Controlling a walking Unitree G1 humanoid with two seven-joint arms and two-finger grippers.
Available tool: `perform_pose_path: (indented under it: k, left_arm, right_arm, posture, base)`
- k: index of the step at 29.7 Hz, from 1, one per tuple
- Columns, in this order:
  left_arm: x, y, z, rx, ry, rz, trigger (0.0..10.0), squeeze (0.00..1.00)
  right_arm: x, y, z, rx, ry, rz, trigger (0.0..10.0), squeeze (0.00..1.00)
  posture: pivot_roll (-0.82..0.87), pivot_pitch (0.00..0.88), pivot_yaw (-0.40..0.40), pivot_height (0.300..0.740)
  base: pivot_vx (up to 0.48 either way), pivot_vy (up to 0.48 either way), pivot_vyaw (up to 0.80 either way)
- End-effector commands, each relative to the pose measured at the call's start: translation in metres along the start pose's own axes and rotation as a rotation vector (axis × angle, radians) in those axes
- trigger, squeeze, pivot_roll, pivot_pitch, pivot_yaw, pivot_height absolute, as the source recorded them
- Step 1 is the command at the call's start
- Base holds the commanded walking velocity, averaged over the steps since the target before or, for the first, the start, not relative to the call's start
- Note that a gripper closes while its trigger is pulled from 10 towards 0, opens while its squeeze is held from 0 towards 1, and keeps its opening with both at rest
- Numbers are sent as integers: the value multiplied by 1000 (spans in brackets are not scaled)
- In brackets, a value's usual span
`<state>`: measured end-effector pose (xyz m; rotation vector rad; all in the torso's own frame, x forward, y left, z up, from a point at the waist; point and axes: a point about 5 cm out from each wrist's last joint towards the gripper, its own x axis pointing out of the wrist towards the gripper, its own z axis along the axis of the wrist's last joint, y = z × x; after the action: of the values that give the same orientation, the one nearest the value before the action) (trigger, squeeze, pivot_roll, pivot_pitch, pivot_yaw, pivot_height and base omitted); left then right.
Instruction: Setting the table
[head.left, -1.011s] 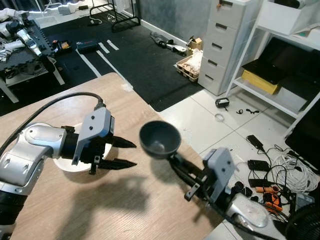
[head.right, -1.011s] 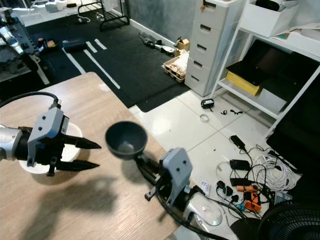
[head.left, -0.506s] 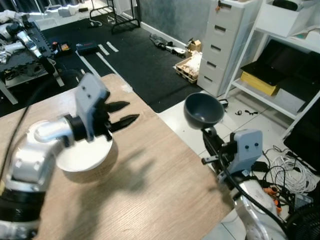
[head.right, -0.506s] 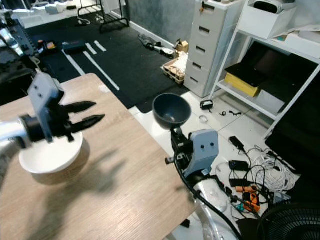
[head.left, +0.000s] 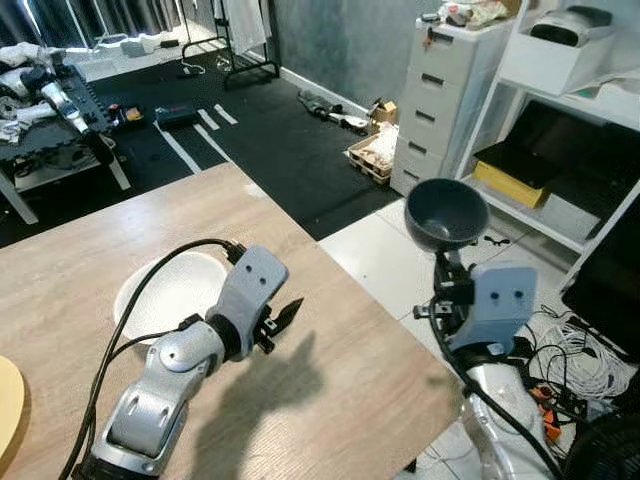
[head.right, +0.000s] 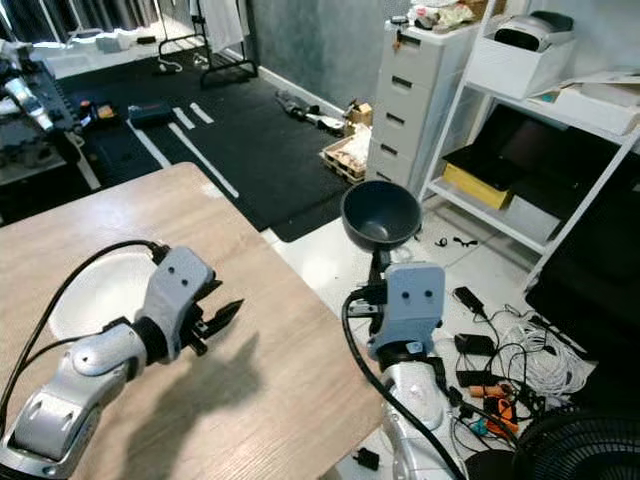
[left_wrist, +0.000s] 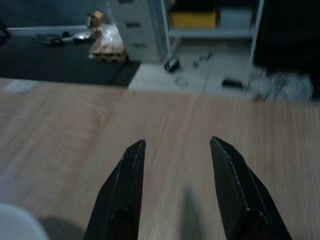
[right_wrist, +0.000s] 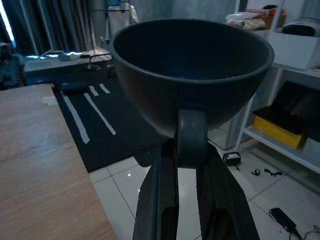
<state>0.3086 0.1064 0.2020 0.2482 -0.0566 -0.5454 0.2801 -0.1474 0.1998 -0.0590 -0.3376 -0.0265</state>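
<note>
A dark grey bowl (head.left: 440, 212) is held upright in the air beyond the wooden table's (head.left: 350, 390) right edge, over the tiled floor. My right gripper (head.left: 447, 262) is shut on the bowl (right_wrist: 192, 65) from below, its fingers (right_wrist: 165, 200) pinching the short stem. A white plate (head.left: 165, 290) lies on the table near the middle. My left gripper (head.left: 287, 313) hovers low over bare wood just right of that plate, open and holding nothing; its fingers (left_wrist: 125, 190) stand well apart, and the plate's edge (left_wrist: 15, 225) shows beside them.
A yellow plate's rim (head.left: 8, 410) shows at the table's left edge. Right of the table are a white drawer cabinet (head.left: 440, 90), white shelves with a yellow box (head.left: 515, 185), loose cables (head.left: 590, 350) and a fan (head.left: 610, 450). A black mat (head.left: 270, 130) lies behind.
The right arm has lifted the bowl higher and out past the table's right edge. The left arm has swung off the white plate to the wood beside it. The camera view has shifted.
</note>
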Motion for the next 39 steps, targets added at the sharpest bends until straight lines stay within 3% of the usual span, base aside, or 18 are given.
perform_pose_path:
  k: [1,9,39]
  left_arm:
    - [1,2,-3,-31,9,47,10000,0]
    - [8,5,-3,-103,-12,166,10000,0]
    - [12,-7,-9,-146,-26,205,10000,0]
  right_arm:
    - [-2,0,-6,14,19,-25,10000,0]
    - [-3,1,-16,19,46,-62,10000,0]
    - [4,6,-26,18,52,-30,10000,0]
  posture:
    - [52,75,149,740]
    - [40,63,140,740]
    - [44,38,107,740]
  base:
    - [0,0,0]
    - [0,0,0]
    - [0,0,0]
